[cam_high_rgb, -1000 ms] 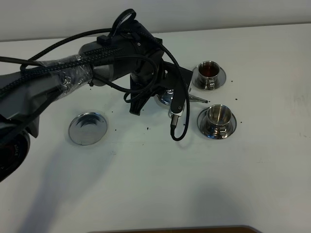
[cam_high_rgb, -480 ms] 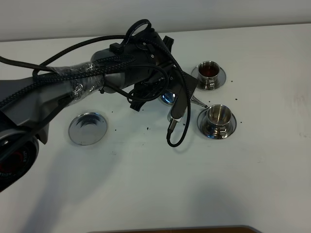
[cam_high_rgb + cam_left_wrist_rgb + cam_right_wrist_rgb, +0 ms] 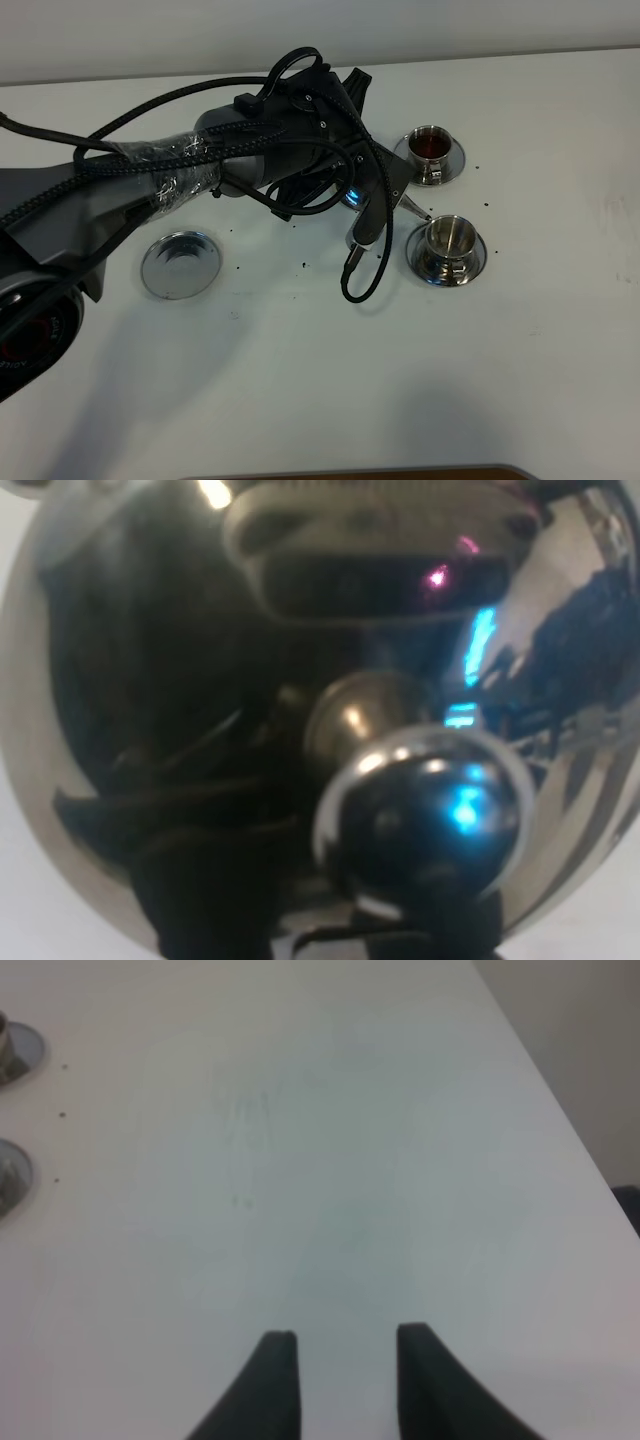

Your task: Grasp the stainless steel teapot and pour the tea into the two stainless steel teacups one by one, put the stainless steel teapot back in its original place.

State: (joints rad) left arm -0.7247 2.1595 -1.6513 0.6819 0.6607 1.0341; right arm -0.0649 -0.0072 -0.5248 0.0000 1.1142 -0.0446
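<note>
It looked like a robotics lab or test bench: a bare white tabletop (image 3: 300,380) backed by a plain pale wall (image 3: 150,40), with a black cable-wrapped robot arm (image 3: 150,190) reaching over it from the left edge.

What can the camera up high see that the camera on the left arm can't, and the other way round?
Only the high camera shows the layout: the left arm reaching across the white table, the far teacup holding dark tea, the near teacup looking empty, the spout tip just beside the near cup, and the round base disc standing bare.

Only the left wrist camera shows the teapot's lid knob close up, with mirror reflections across the pot.

Both show the stainless steel teapot, though the arm hides most of it from above.
</note>
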